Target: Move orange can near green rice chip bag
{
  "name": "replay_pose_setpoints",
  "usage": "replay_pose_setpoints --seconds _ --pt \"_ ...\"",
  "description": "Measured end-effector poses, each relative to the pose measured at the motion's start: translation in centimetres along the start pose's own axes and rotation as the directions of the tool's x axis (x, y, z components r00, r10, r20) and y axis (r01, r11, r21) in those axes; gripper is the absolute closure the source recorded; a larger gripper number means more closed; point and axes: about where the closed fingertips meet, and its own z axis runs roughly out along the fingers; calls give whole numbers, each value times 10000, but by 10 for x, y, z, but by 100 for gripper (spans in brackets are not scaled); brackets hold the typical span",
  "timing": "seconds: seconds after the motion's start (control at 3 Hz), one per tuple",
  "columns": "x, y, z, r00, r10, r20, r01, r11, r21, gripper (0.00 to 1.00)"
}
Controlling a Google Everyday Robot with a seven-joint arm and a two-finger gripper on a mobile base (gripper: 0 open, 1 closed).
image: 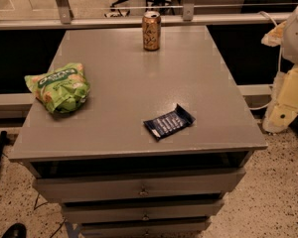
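The orange can (151, 30) stands upright at the far edge of the grey tabletop (139, 93), near the middle. The green rice chip bag (59, 88) lies at the left side of the tabletop, well apart from the can. My arm with the gripper (278, 115) hangs at the right edge of the view, beside the table's right side and off the tabletop, far from both the can and the bag. It holds nothing that I can see.
A flat dark blue wrapper (168, 122) lies near the table's front right. Drawers (141, 187) sit under the tabletop. A rail (139, 20) runs behind the table. A cable (277, 58) hangs at the right.
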Motion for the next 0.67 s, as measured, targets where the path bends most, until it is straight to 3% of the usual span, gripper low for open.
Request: replay_pose_setpoints --seconds 0.33,0.67 --pt "0 0 0 10000 0 1 0 10000 2 0" --pt "-3 -4 0 9990 170 417 -181 9995 249 0"
